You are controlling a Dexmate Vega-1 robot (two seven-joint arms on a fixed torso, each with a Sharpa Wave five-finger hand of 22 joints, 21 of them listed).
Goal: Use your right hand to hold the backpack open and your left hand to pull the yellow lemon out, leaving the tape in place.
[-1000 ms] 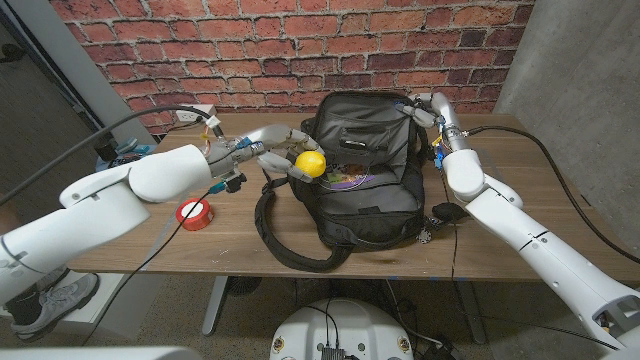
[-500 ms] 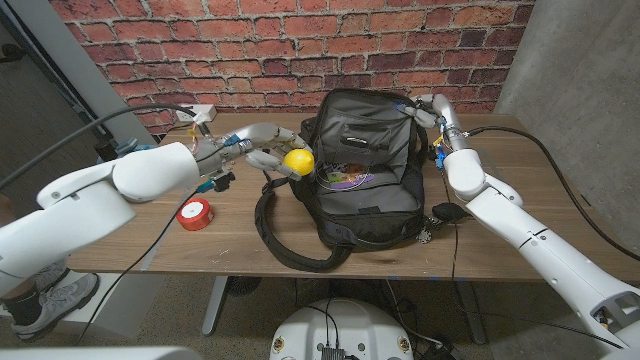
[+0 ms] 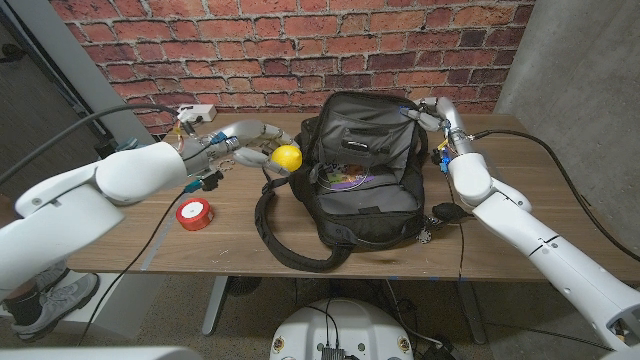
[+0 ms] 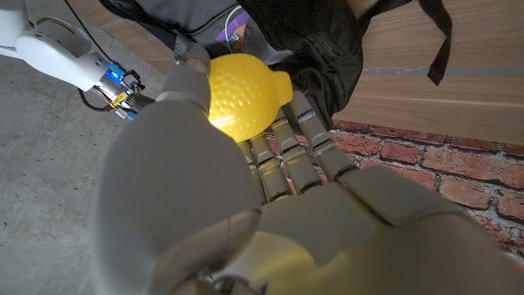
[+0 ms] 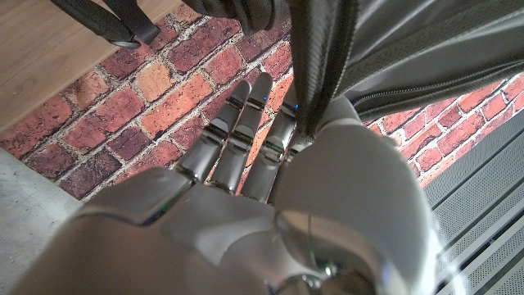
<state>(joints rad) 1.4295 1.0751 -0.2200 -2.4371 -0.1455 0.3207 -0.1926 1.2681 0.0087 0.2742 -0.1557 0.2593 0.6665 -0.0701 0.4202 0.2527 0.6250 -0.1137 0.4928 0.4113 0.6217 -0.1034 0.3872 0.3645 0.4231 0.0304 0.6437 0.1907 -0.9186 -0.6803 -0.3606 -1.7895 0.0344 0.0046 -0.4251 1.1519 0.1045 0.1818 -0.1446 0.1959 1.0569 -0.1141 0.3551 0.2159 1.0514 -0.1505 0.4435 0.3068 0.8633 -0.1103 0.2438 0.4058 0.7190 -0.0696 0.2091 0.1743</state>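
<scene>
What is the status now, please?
Left hand holds lemon, clear of backpack. Right hand grips backpack's rim. Red tape on table, not in the way.

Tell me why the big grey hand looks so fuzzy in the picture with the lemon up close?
In the left wrist view the left hand sits right against the camera, so it is out of focus, while the lemon it holds looks sharper and brightly lit. In the head view the lemon and backpack are evenly lit and clear.
</scene>
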